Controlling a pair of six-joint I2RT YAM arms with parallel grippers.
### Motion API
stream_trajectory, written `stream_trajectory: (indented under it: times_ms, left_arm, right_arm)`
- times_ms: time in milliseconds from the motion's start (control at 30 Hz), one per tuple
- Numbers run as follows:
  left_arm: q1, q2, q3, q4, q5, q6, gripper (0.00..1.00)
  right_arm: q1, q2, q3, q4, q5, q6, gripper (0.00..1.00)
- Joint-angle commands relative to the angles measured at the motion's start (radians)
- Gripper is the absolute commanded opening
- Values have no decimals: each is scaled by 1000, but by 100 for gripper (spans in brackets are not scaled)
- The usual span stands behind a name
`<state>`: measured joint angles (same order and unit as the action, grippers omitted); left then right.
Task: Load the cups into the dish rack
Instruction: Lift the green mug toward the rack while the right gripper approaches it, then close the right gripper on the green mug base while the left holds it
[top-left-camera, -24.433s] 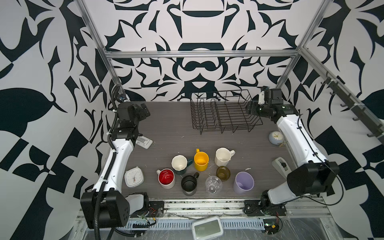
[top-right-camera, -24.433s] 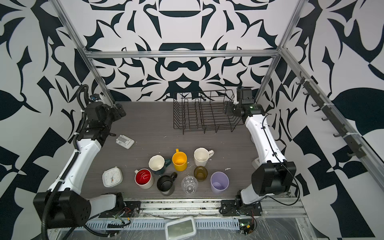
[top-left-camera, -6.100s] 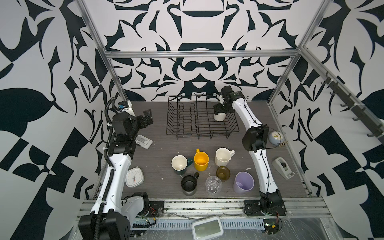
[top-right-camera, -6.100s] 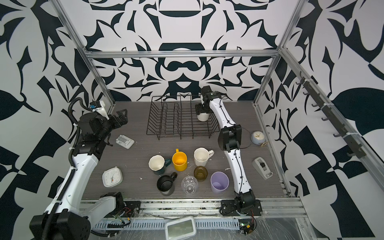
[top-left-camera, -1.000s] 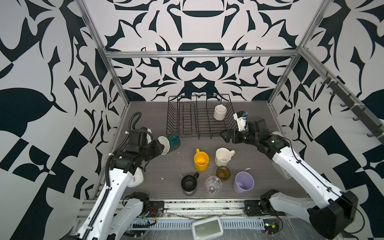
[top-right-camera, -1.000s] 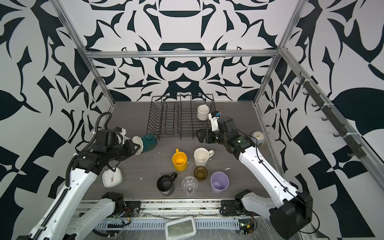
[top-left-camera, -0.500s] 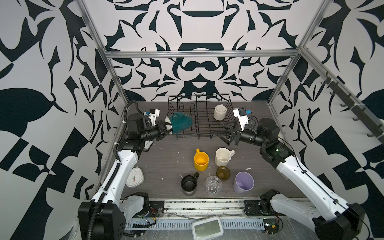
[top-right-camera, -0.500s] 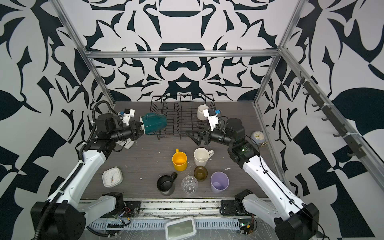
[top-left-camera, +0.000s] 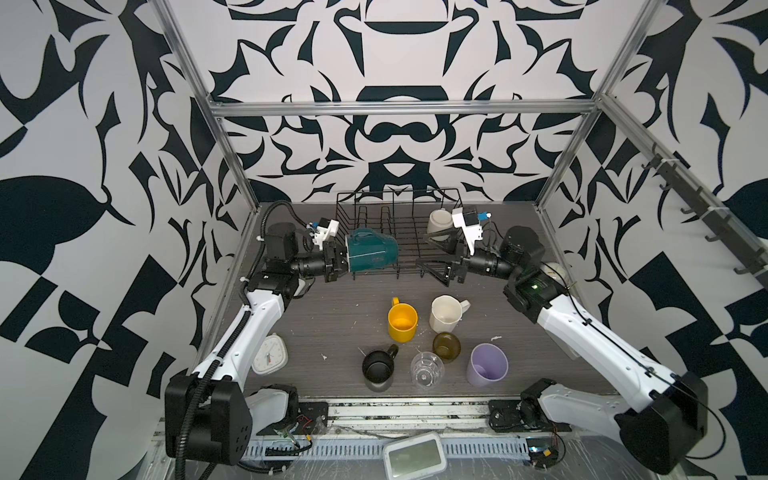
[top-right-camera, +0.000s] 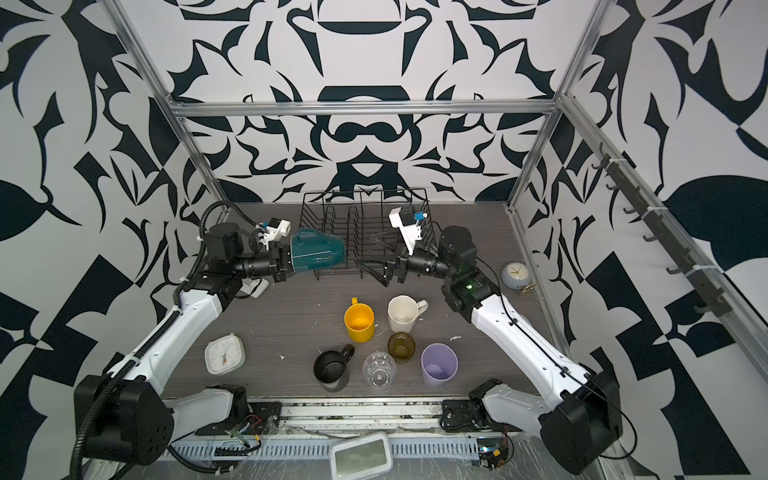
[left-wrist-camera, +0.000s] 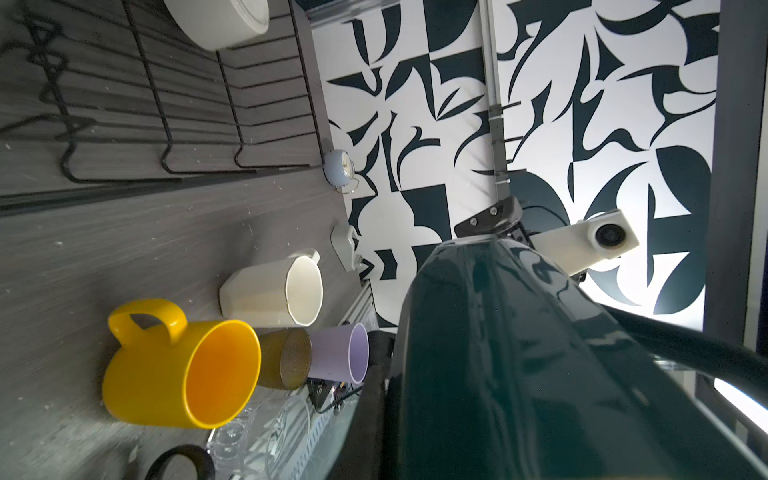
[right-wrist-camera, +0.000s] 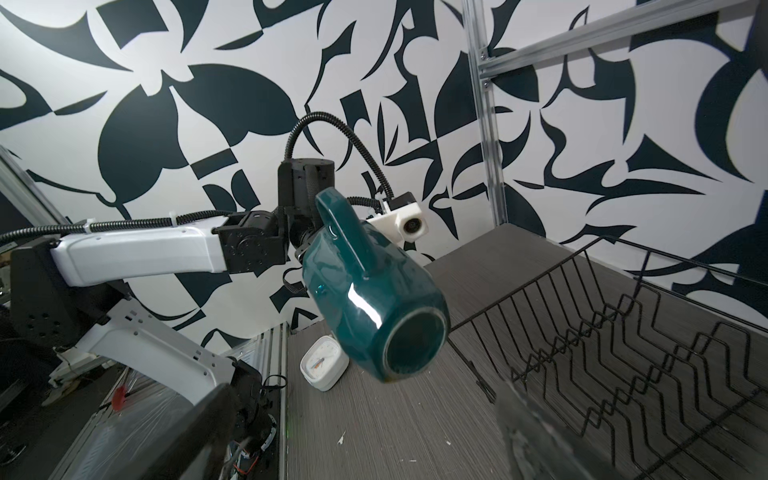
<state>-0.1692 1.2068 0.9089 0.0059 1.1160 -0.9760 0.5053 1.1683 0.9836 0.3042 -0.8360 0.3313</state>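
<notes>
My left gripper (top-left-camera: 347, 259) is shut on the teal mug (top-left-camera: 372, 251), gripping its rim and holding it on its side in the air at the left end of the dish rack (top-left-camera: 399, 192). In the right wrist view the mug's (right-wrist-camera: 370, 291) base faces the camera. My right gripper (top-left-camera: 432, 253) is open and empty, at the rack's front right, pointing at the mug. A white mug (top-left-camera: 439, 222) sits in the rack's right end. On the table stand the yellow mug (top-left-camera: 402, 322), faceted white mug (top-left-camera: 446, 316), amber glass (top-left-camera: 446, 347), black mug (top-left-camera: 377, 370), clear glass (top-left-camera: 426, 370) and lilac tumbler (top-left-camera: 487, 365).
A white square clock (top-left-camera: 270, 354) lies by the left arm near the table's left edge. A round pale-blue clock (top-right-camera: 514, 275) stands at the right wall. Metal frame posts stand at the back corners behind the rack.
The left gripper lifted the teal mug from low on the left up to the rack's left end. The right gripper rose and moved left along the rack's front, staying open.
</notes>
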Motion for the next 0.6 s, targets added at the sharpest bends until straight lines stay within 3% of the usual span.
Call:
stream_trajectory:
  times_ms: [0, 567]
  left_arm:
    - [-20, 7, 39, -6, 77, 20, 0]
    - [-101, 36, 51, -15, 101, 19, 0]
  right_arm:
    - [33, 19, 79, 50, -17, -53, 100]
    - [92, 152, 125, 55, 0, -85, 99]
